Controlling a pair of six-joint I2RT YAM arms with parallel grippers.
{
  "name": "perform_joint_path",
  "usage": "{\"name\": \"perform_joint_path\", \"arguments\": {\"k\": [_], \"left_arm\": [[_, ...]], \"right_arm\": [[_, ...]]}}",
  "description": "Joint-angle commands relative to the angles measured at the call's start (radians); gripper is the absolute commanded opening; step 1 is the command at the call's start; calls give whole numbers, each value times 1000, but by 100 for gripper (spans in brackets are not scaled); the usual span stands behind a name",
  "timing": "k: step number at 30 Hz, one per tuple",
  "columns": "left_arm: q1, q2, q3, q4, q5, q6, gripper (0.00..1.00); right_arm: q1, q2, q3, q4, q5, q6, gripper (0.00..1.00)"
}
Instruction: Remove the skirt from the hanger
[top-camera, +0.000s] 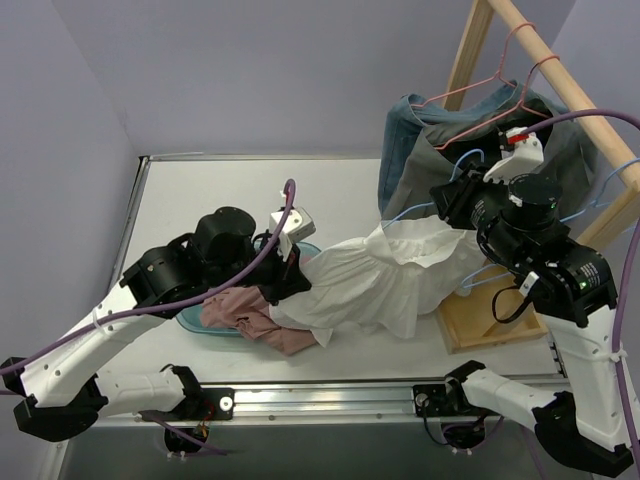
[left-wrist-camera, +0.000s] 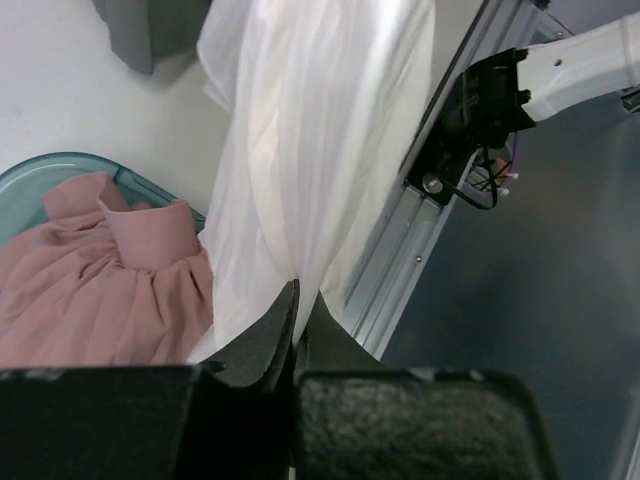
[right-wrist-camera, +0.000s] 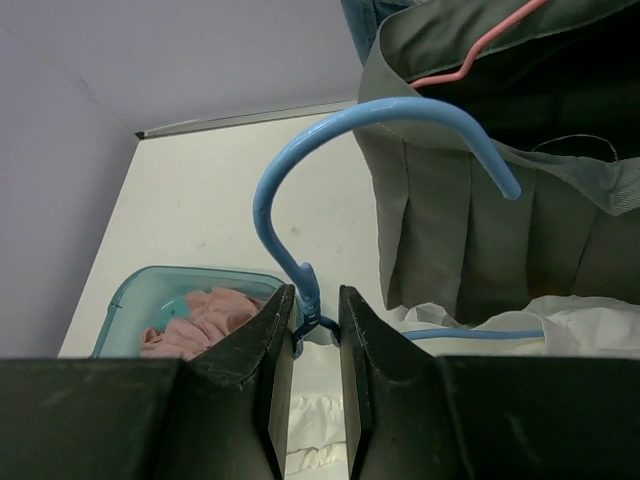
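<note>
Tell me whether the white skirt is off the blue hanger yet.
Still on: an arm of the blue hanger runs into the white skirt, which the left gripper pinches.

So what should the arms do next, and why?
Probably the left pincer should pull the white skirt a little toward the teal bin, away from the blue hanger. It is shut on the cloth, the right pincer clamps the hanger's neck, and one hanger arm runs under the skirt.

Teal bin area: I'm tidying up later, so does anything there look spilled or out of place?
Yes. The pink garment hangs over the near rim of the teal bin onto the table, partly under the white skirt pinched by the left gripper.
</note>
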Motion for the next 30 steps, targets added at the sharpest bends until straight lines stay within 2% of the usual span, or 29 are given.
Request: {"name": "perform_joint_path", "arguments": {"k": [1,4,9,12,19,27,30], "left_arm": [[15,-20,-8,-42,-98,-23,2],[55,-58,-17,-33,-193,-57,2],[188,-135,7,63,-212,-86,2],[225,-161,31,67,-242,-80,2],[255,-207,37,7,-278,-77,2],[272,-232,35,-62,-307,-62,2],[275,-237,41,-81,-309,-56,2]], "right_arm": [[2,-15,74,36,92,-10,0],[2,-12,97,1,104,-22,0],[2,-33,74,-48,162,-50,0],[2,-58,48,-84,230,-59,0],[2,-74,66,-140,423,-76,0],[2,-47,149,-203,561,-110,0],[2,-50,154,-197,571,-117,0]]}}
